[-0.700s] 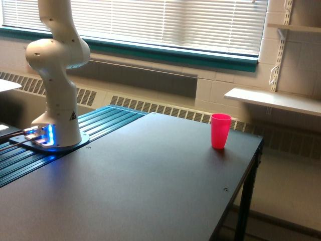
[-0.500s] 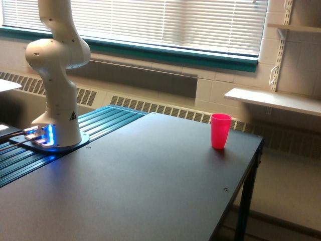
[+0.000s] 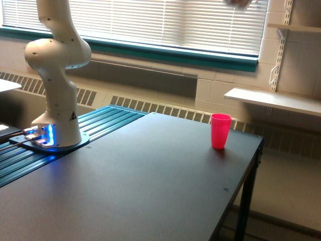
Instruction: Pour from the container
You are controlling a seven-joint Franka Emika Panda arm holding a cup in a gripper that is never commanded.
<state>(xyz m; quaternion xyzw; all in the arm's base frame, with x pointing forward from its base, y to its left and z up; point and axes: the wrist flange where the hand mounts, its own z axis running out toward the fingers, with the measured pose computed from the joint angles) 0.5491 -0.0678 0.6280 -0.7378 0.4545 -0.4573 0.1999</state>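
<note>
A bright pink plastic cup [image 3: 220,130] stands upright on the black table [image 3: 150,186], near its far right corner. The white arm [image 3: 56,65] rises from its base at the exterior view's left and leaves the frame at the top. At the top edge, above and slightly right of the cup, a small blurred brownish shape [image 3: 237,2] pokes into view. It is too blurred and cropped to tell whether it is the container or part of the gripper. The gripper's fingers are out of view.
The arm's base [image 3: 47,140] glows blue on a ribbed teal surface at the left. Window blinds [image 3: 170,22] span the back wall. A white shelf [image 3: 273,100] juts from the wall at the right, beyond the table's right edge.
A blurred shape has come into view at the top edge above the pink cup. The arm's lower joint has shifted very slightly. The cup has not moved.
</note>
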